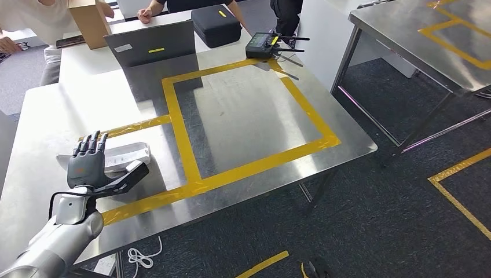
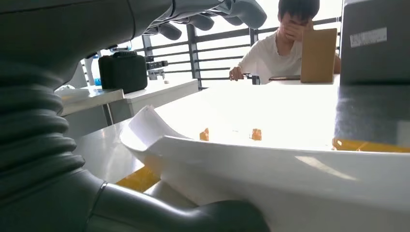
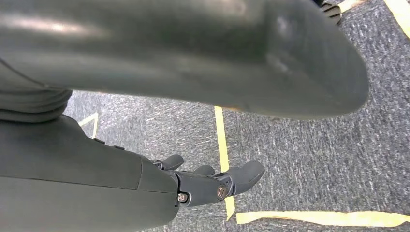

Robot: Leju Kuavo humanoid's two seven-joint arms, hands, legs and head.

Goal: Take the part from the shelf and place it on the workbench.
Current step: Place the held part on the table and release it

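The part (image 1: 124,155) is a curved white piece lying on the steel workbench (image 1: 249,116) near its front left corner, left of the yellow tape square. My left hand (image 1: 87,165) hovers just in front of it, fingers straight and spread, thumb stuck out sideways beneath the part's near end. In the left wrist view the white part (image 2: 270,169) lies between the thumb (image 2: 193,215) and the raised fingers (image 2: 232,12), which stand well off it. My right hand (image 3: 212,183) hangs over the grey carpet, fingers loosely extended and holding nothing.
At the far end of the workbench stand a grey upright panel (image 1: 153,49), a black case (image 1: 215,24), a controller with antennas (image 1: 263,43) and a cardboard box (image 1: 90,20). People sit behind them. A second steel table (image 1: 428,35) stands to the right.
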